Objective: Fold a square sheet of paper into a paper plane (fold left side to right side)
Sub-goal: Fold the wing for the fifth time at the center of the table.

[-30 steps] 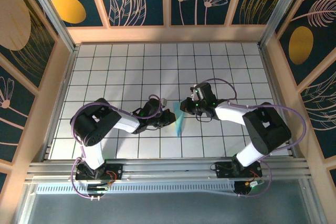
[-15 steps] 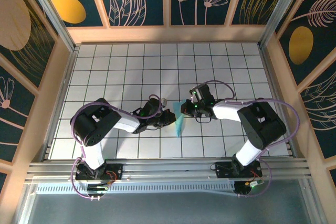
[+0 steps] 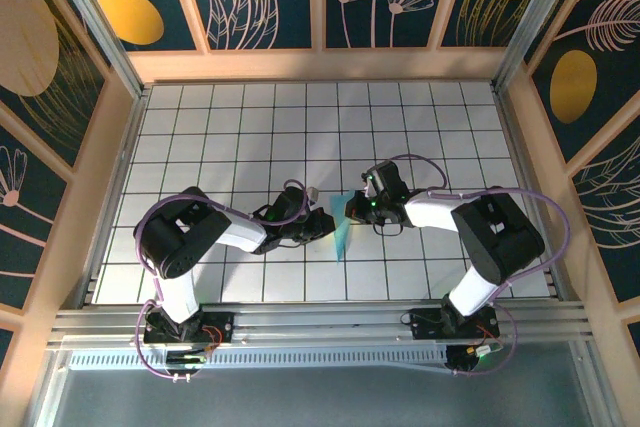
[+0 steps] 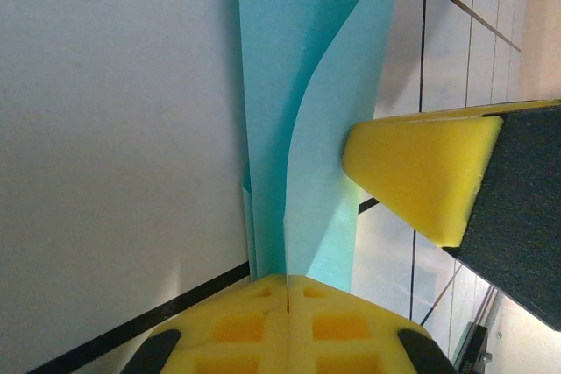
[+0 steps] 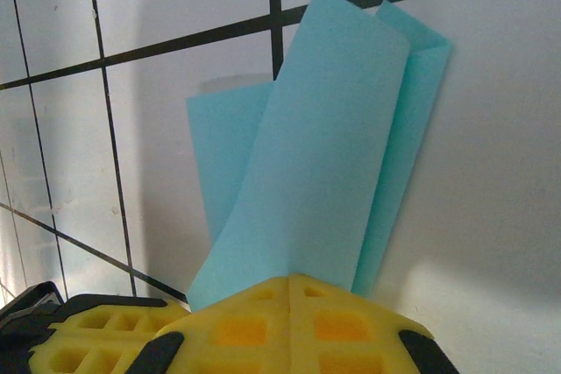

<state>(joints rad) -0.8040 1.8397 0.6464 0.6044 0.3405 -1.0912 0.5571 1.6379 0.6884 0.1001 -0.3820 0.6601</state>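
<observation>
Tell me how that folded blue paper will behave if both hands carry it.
The folded blue paper is probably floppy: one layer bows beside the right hand while the left hand pinches its edge. Being thin, it is likely very light and may flutter. Its creases should lend slight stiffness.

On the table (image 3: 200, 137), folded paper (image 3: 342, 239), left pincer (image 3: 327, 225) at its left, right pincer (image 3: 351, 209) opposite, perhaps behind

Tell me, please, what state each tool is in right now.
The left tool is closed on the light-blue paper.
The right tool is closed on that same paper.
</observation>
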